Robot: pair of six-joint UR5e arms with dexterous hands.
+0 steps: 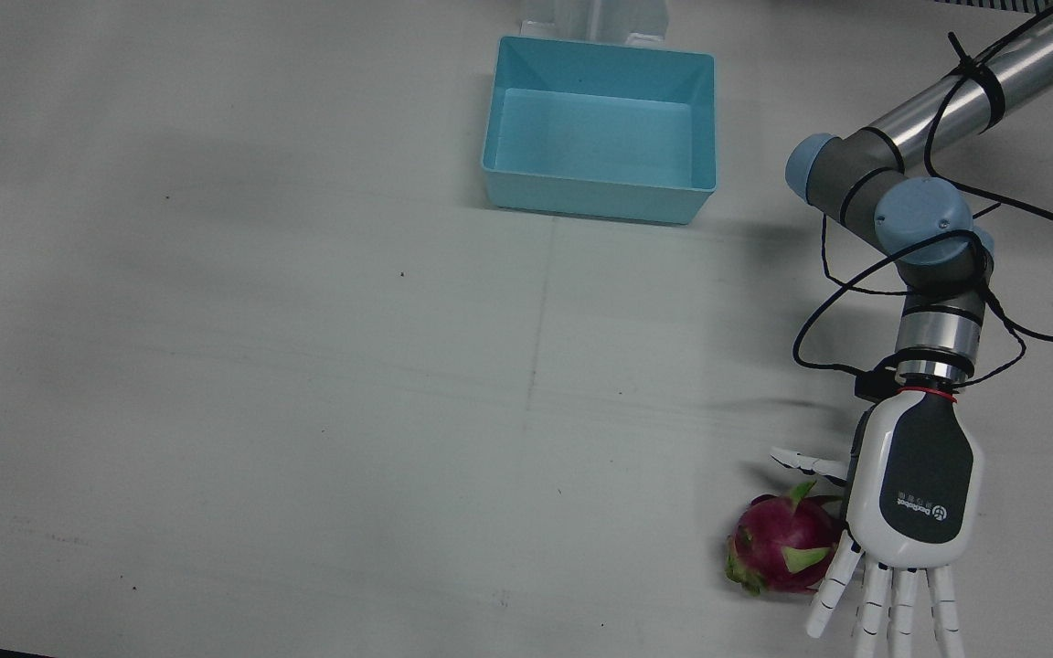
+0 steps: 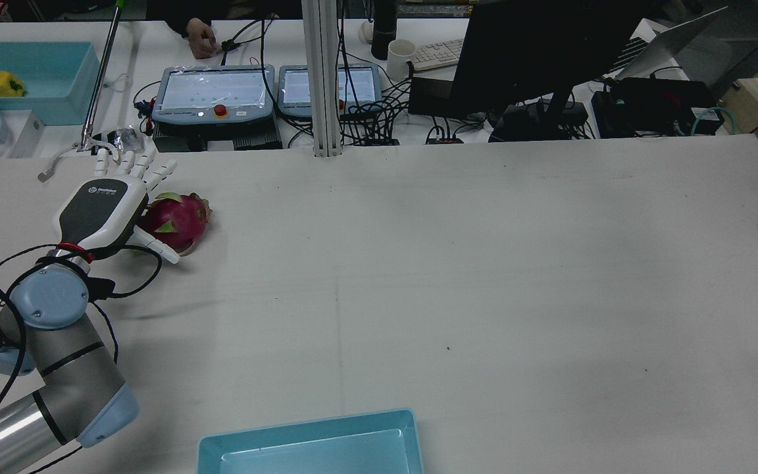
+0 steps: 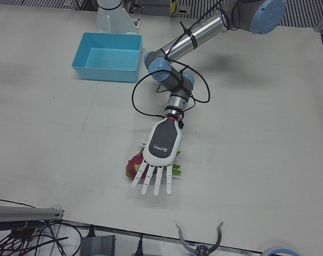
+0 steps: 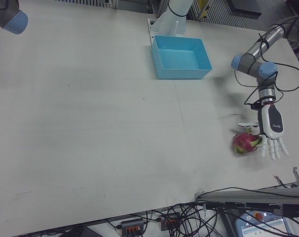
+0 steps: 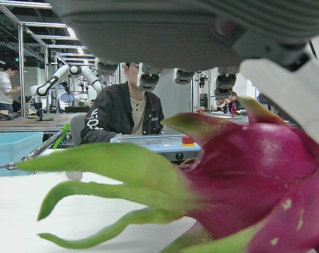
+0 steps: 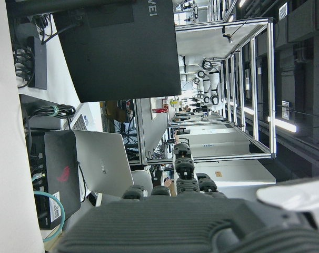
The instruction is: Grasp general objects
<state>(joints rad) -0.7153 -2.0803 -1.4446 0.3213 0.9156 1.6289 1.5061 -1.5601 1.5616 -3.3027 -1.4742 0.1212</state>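
A pink dragon fruit (image 1: 782, 545) with green scales lies on the white table near its front edge. My left hand (image 1: 915, 512) hovers flat beside and partly over it, fingers stretched out and apart, thumb (image 1: 805, 461) spread past the fruit. The hand holds nothing. It also shows in the rear view (image 2: 106, 204) next to the fruit (image 2: 176, 220), in the left-front view (image 3: 160, 154) and in the right-front view (image 4: 271, 129). The left hand view shows the fruit (image 5: 265, 184) close under the palm. My right hand shows only as a dark palm (image 6: 191, 226) in its own view; its fingers look raised.
An empty light blue bin (image 1: 601, 128) stands at the table's far side near the pedestals, also in the left-front view (image 3: 108, 56). Black cables (image 1: 901, 274) loop around the left wrist. Beyond the table's front edge are control tablets (image 2: 214, 92), a monitor and cables.
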